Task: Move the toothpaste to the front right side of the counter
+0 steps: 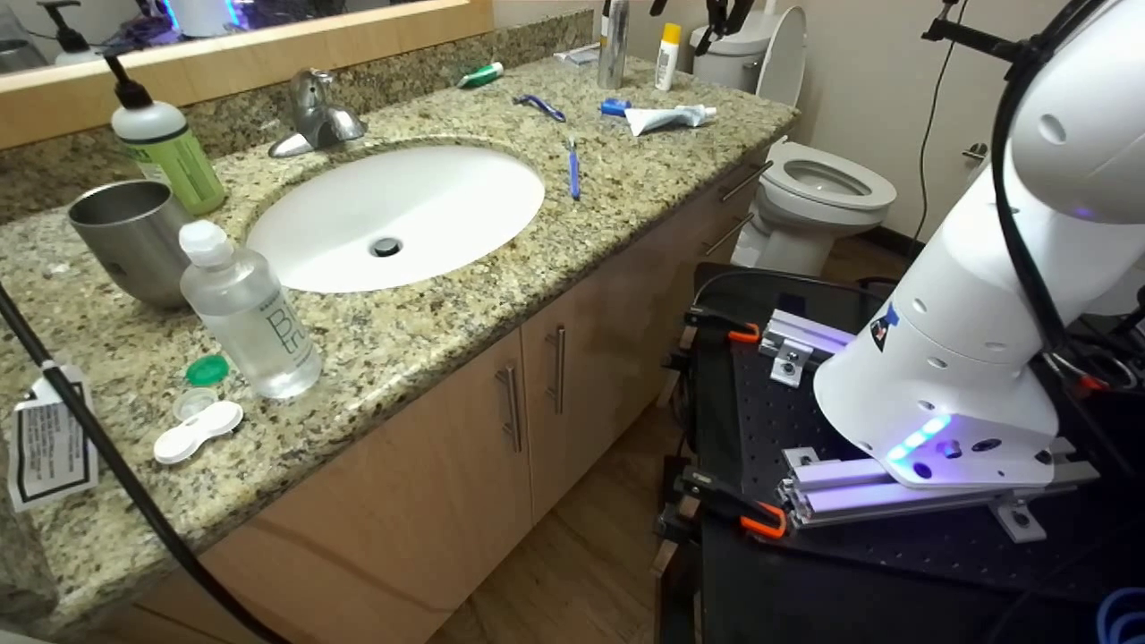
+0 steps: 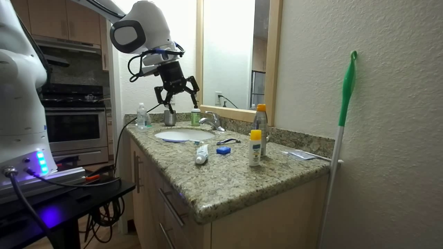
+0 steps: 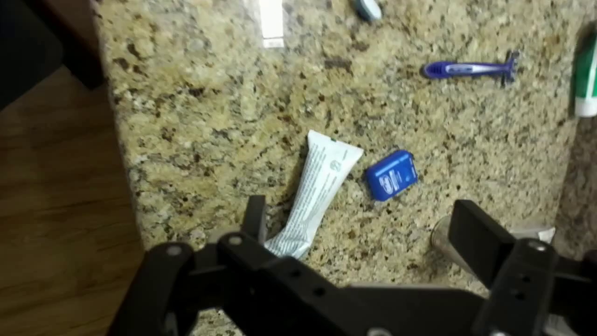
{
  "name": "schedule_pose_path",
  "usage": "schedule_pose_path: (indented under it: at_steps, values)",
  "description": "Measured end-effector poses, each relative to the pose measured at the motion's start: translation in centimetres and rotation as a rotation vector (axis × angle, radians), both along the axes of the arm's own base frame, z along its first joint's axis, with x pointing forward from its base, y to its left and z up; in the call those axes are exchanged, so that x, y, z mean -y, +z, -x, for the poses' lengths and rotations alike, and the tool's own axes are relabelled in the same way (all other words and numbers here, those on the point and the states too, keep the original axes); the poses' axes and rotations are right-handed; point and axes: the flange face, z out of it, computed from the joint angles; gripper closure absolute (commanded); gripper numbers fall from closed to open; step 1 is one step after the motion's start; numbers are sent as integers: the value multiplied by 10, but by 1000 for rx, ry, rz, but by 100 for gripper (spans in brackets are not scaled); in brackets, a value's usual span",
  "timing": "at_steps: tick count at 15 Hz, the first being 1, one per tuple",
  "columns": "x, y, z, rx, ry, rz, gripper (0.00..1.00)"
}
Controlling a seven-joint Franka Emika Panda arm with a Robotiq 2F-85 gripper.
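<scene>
The toothpaste is a white tube lying flat on the granite counter (image 1: 465,326). It shows in both exterior views (image 1: 662,120) (image 2: 202,154) and in the wrist view (image 3: 322,182), where its lower end is hidden behind a gripper finger. My gripper (image 2: 184,108) is open and empty, pointing down high above the counter, apart from the tube. In the wrist view its fingers (image 3: 361,224) are wide apart, with the tube near the left finger. In an exterior view only part of the gripper (image 1: 711,27) shows at the top edge.
A blue floss box (image 3: 392,175) lies close beside the tube. A yellow-capped bottle (image 2: 255,150) and a taller spray can (image 2: 260,121) stand nearby. A razor (image 1: 539,107), a blue toothbrush (image 1: 573,172) and a green tube (image 1: 481,75) lie around. The sink (image 1: 483,192) is beyond.
</scene>
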Motion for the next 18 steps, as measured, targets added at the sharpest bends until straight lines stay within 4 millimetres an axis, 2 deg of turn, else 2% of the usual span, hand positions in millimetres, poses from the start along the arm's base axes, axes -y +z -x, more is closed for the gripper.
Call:
schedule_pose_path:
  at_steps: [2,5,9,13,18]
  values:
    - [26,-6,6,42,-107,1,0]
    - [45,-20,2,95,-230,3,0]
    - [49,-46,-17,98,-286,-49,0]
    - [50,-47,-16,86,-279,-49,0]
    - [62,-98,-10,-70,-277,-253,0]
